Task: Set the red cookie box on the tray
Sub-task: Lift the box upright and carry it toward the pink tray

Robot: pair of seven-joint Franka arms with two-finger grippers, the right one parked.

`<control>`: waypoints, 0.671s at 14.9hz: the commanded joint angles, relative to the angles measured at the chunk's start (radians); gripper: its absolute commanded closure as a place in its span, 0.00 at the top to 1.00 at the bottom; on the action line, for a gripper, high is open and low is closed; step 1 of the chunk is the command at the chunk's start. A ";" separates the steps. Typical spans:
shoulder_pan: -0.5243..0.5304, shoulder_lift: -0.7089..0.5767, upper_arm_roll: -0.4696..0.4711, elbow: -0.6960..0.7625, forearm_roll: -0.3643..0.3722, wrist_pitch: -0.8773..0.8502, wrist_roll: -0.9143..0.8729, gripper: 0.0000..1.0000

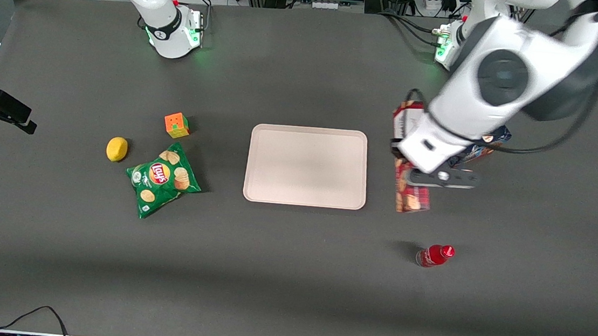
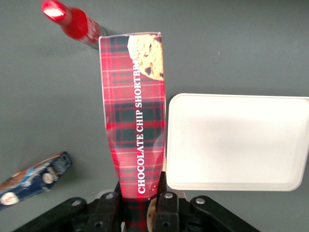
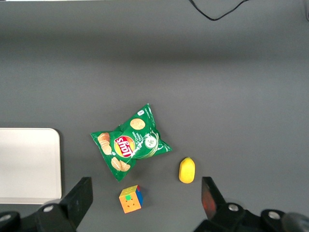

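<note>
the red cookie box (image 2: 135,116) is clamped near its middle between the fingers (image 2: 166,205) of the gripper (image 2: 140,203), which are closed tight on its narrow sides, so the long carton sticks out past them beside the tray (image 2: 236,140). it looks lifted off the table, just beside the tray's short edge toward the working arm's end. judging by the cardboard it is light and stiff but can dent if squeezed hard, and held near the middle it should stay fairly steady. the tray holds nothing yet. a blue cookie box (image 2: 34,179) lies near the gripper, and a red bottle (image 2: 72,19) lies by one end of the carton
</note>
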 commanded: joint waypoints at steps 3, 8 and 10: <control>-0.020 -0.023 -0.101 -0.284 0.059 0.294 -0.123 0.12; -0.072 0.028 -0.107 -0.443 0.056 0.568 -0.173 0.10; -0.083 0.069 -0.107 -0.463 0.059 0.652 -0.186 0.10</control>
